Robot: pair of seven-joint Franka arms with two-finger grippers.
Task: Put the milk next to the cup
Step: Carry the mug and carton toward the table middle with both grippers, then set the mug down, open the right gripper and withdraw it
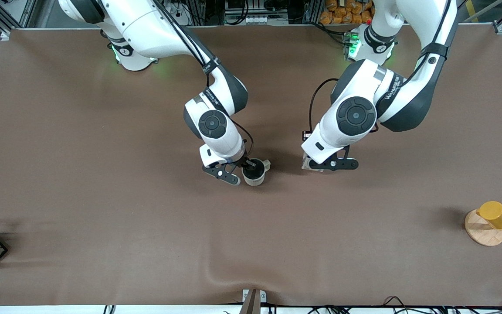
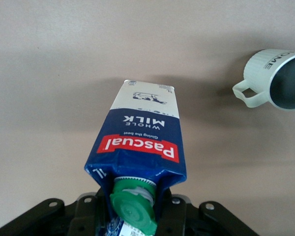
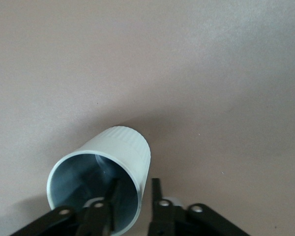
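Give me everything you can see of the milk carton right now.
The milk carton is a small gable-top box, seemingly coated cardboard: dark blue upper part, red "Pascual" band, "WHOLE MILK" lettering, pale lower part with a cow drawing, round green cap. The left gripper is shut on its top by the cap. Its base points down at the brown table; whether it touches cannot be told. It sits toward the left arm's end from the cup, apart from it.
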